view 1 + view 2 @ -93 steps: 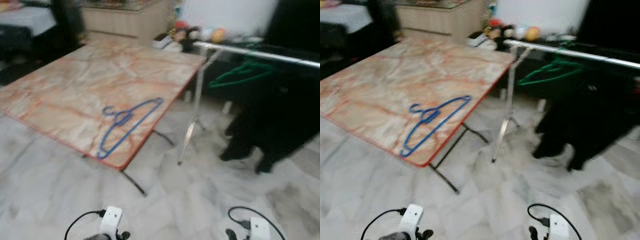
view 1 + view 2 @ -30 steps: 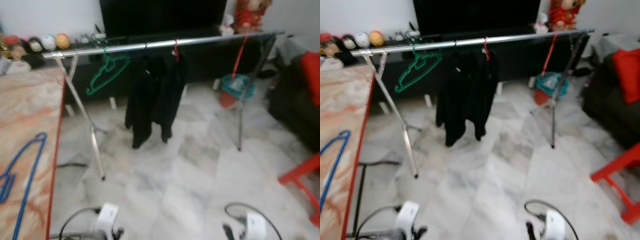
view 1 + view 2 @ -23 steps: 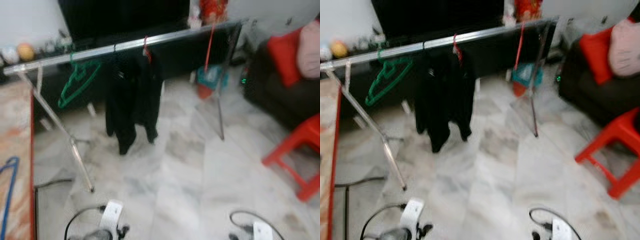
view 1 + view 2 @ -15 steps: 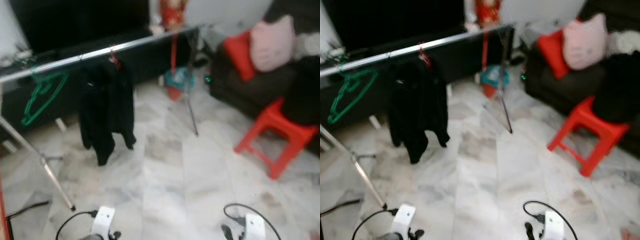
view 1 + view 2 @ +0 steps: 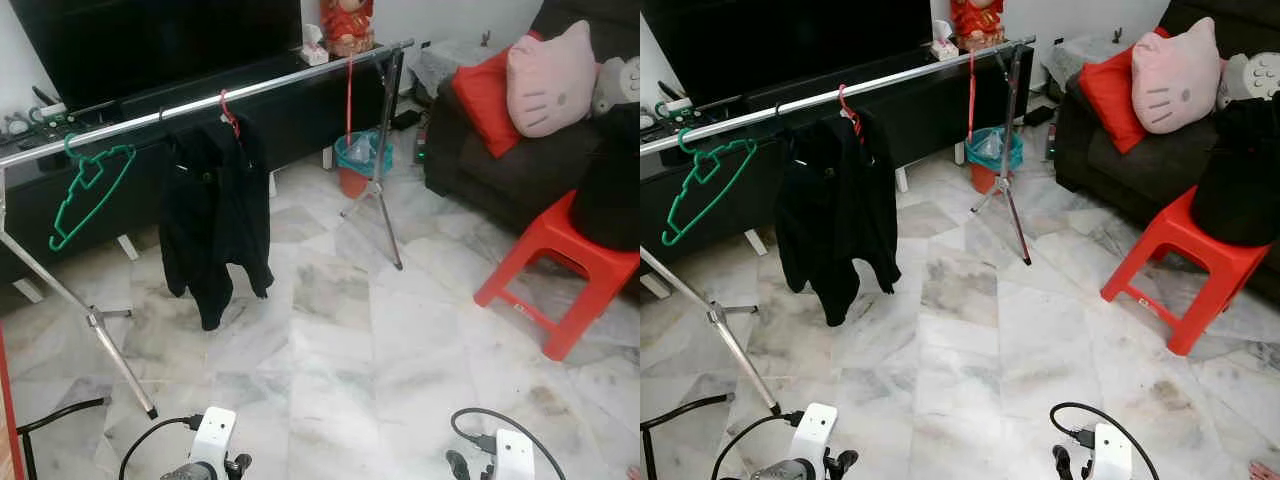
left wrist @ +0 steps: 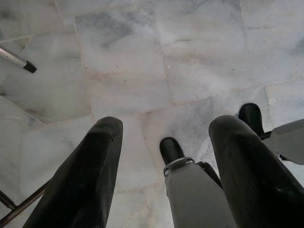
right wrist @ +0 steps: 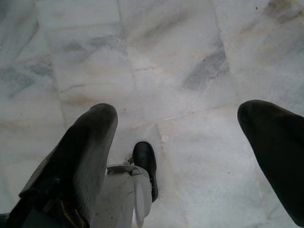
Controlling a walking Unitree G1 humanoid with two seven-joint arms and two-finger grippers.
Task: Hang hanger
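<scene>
we are looking at a silver clothes rail [image 5: 200, 98] standing on the marble floor [image 5: 340, 340]. a green hanger [image 5: 85, 190] is hanging near its left end, beside a black garment [image 5: 215, 225]. our left claw [image 6: 164, 137] and right claw [image 7: 178, 118] are both hanging wide apart, holding nothing.

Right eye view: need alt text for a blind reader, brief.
A silver clothes rail crosses a marble-floored living room, holding a green hanger, a black garment on a red hanger and a red cord. A red stool and dark sofa with cushions stand right; both arms hang low.
</scene>
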